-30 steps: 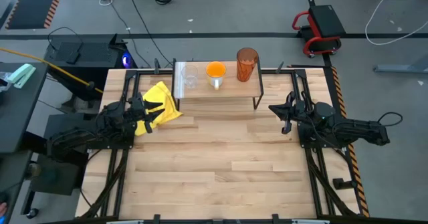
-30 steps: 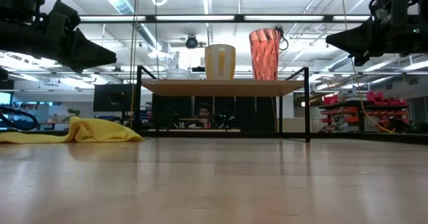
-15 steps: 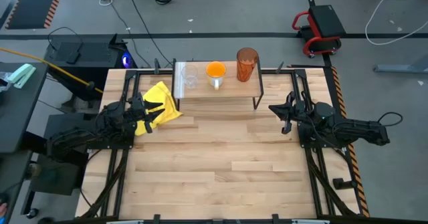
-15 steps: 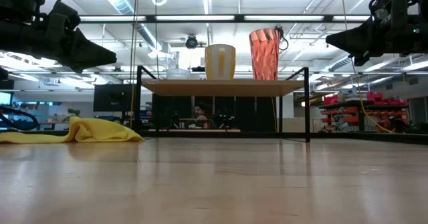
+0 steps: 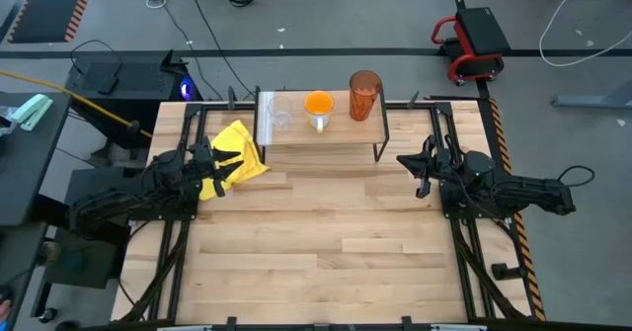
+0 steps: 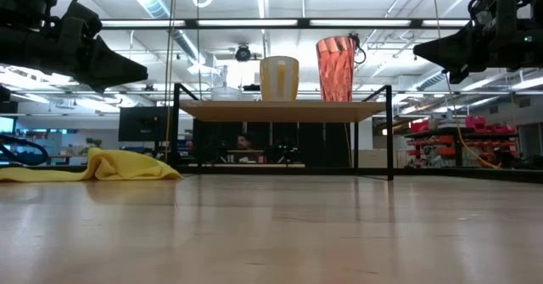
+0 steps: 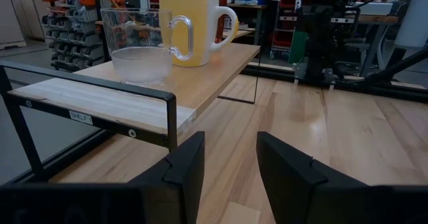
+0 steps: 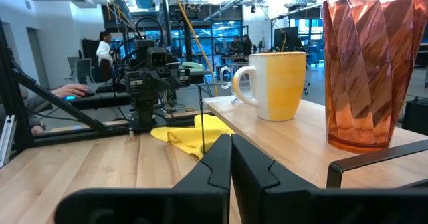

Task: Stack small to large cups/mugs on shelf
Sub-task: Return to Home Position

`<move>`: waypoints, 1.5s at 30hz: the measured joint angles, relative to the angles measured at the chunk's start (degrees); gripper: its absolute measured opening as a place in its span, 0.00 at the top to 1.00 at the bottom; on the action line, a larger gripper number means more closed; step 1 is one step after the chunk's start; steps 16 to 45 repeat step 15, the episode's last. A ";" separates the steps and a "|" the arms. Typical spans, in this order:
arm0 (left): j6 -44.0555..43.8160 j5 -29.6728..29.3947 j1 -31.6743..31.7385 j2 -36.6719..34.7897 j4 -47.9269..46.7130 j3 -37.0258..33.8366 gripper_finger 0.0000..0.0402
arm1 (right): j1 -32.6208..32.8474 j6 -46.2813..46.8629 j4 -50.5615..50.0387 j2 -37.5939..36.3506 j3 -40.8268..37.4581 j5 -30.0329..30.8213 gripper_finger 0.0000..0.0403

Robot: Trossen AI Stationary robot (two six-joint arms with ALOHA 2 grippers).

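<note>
Looking down: low light-wood shelf on black metal legs [image 5: 326,141] carries, in a row, a small clear glass cup [image 5: 280,114], white-sided orange mug [image 5: 318,106] and faceted amber tumbler [image 5: 364,94]. Left wrist view: left gripper [image 7: 231,147], fingers parted, empty. Right wrist view: right gripper [image 8: 231,150], fingers pressed together, empty.

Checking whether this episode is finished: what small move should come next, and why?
Probably none beyond resting the arms. The glass cup, mug and tumbler stand in size order on the shelf. The left hand, open, and the right hand, shut, are empty, off at either side.
</note>
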 joint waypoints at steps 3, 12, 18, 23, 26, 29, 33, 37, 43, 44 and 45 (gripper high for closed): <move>0.00 -0.02 0.01 0.00 0.02 0.00 0.65 | 0.00 0.00 0.00 0.00 -0.02 0.00 0.96; -0.01 -0.01 -0.01 0.00 0.01 0.01 0.64 | -0.02 0.00 0.00 0.00 0.00 -0.02 0.96; 0.01 -0.02 0.00 -0.02 0.01 0.02 0.63 | -0.01 0.00 0.00 0.00 0.00 -0.01 0.96; 0.01 -0.02 0.00 -0.02 0.01 0.02 0.63 | -0.01 0.00 0.00 0.00 0.00 -0.01 0.96; 0.01 -0.02 0.00 -0.02 0.01 0.02 0.63 | -0.01 0.00 0.00 0.00 0.00 -0.01 0.96; 0.01 -0.02 0.00 -0.02 0.01 0.02 0.63 | -0.01 0.00 0.00 0.00 0.00 -0.01 0.96; 0.01 -0.02 0.00 -0.02 0.01 0.02 0.63 | -0.01 0.00 0.00 0.00 0.00 -0.01 0.96; 0.01 -0.02 0.00 -0.02 0.01 0.02 0.63 | -0.01 0.00 0.00 0.00 0.00 -0.01 0.96; 0.01 -0.02 0.00 -0.02 0.01 0.02 0.63 | -0.01 0.00 0.00 0.00 0.00 -0.01 0.96; 0.01 -0.02 0.00 -0.02 0.01 0.02 0.63 | -0.01 0.00 0.00 0.00 0.00 -0.01 0.96; 0.01 -0.02 0.00 -0.02 0.01 0.02 0.63 | -0.01 0.00 0.00 0.00 0.00 -0.01 0.96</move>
